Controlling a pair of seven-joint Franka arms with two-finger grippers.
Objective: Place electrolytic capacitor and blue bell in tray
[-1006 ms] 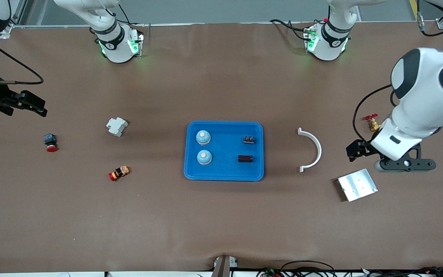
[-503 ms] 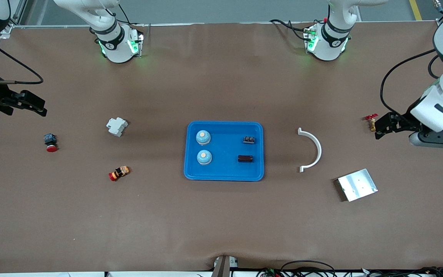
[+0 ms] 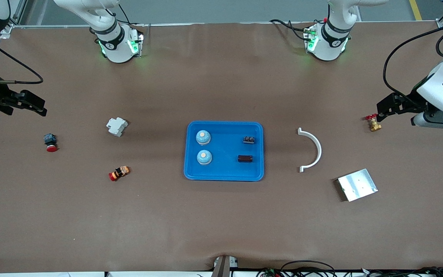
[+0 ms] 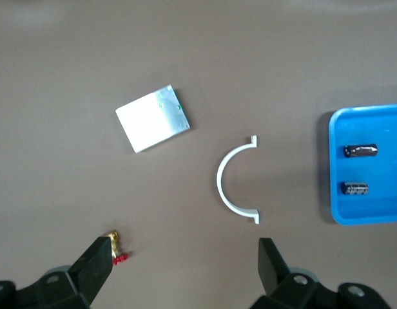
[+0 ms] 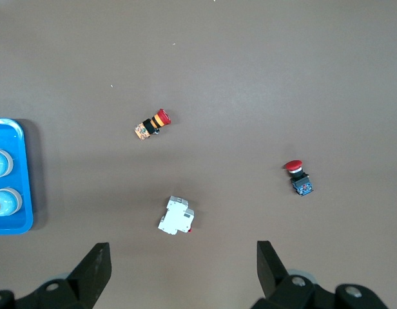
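Bells (image 3: 203, 146) and capacitors (image 3: 247, 149) in tray (image 3: 224, 176) — left gripper (image 3: 384, 108), right gripper (image 3: 33, 104) (both empty) spread wide.

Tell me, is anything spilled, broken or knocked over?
Nothing stands out. Both blue bells and both dark capacitors sit neatly in the tray, and both grippers hang open, away from it.

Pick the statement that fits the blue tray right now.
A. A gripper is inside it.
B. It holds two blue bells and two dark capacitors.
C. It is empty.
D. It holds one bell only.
B: the tray holds two blue bells and two dark capacitors.
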